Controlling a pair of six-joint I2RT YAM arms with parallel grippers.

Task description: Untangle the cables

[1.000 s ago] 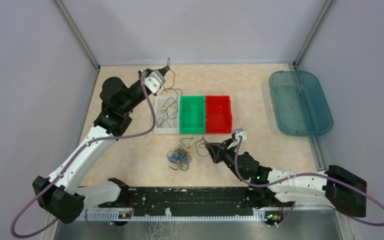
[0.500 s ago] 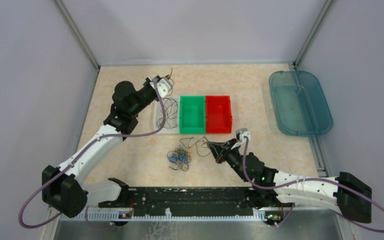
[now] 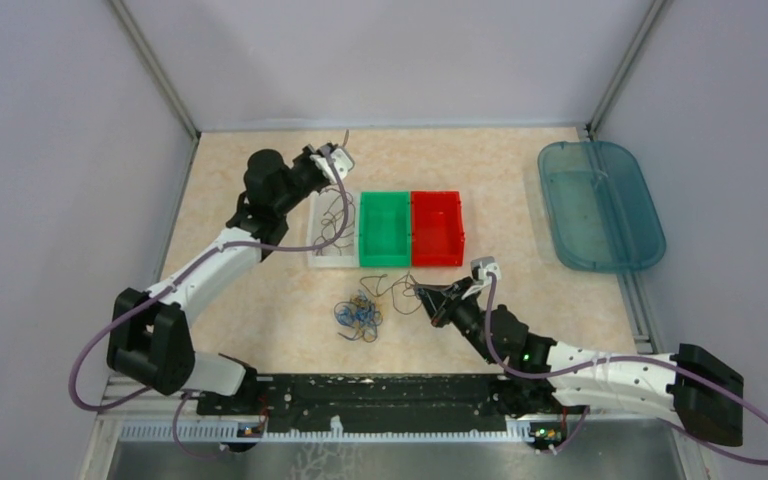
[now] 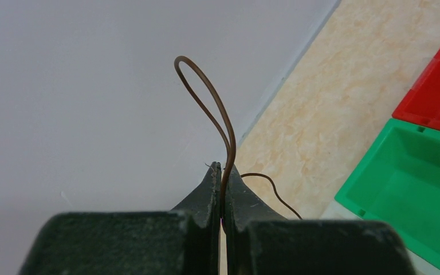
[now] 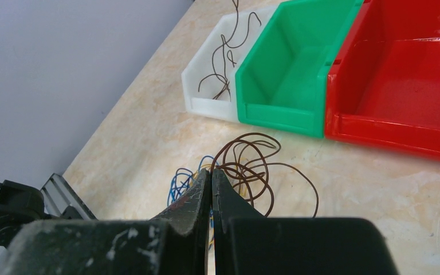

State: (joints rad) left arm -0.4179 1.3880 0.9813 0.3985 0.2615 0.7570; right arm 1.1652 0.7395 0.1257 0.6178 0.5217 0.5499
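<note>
The cables' bundle [image 3: 360, 313] of blue, yellow and brown curly wires lies on the table in front of the bins. My right gripper [image 3: 423, 293] is just right of the bundle, low over the table. It is shut on a brown cable [image 5: 252, 163] whose loops run from its fingertips [image 5: 211, 172] to the blue wires [image 5: 183, 180]. My left gripper [image 3: 338, 160] is raised at the white bin's far end and shut on another brown cable [image 4: 206, 97]. That cable loops above the gripper [image 4: 222, 172] and hangs down into the white bin [image 3: 314, 225].
The white bin [image 5: 206, 106] holds several brown wires. A green bin [image 3: 384, 228] and a red bin [image 3: 436, 227] stand to its right, both empty. A blue-green tray [image 3: 600, 205] lies at the far right. Walls close in the left and back.
My left arm has come down with its brown cable, still at the white bin's far end. My right gripper has barely moved.
</note>
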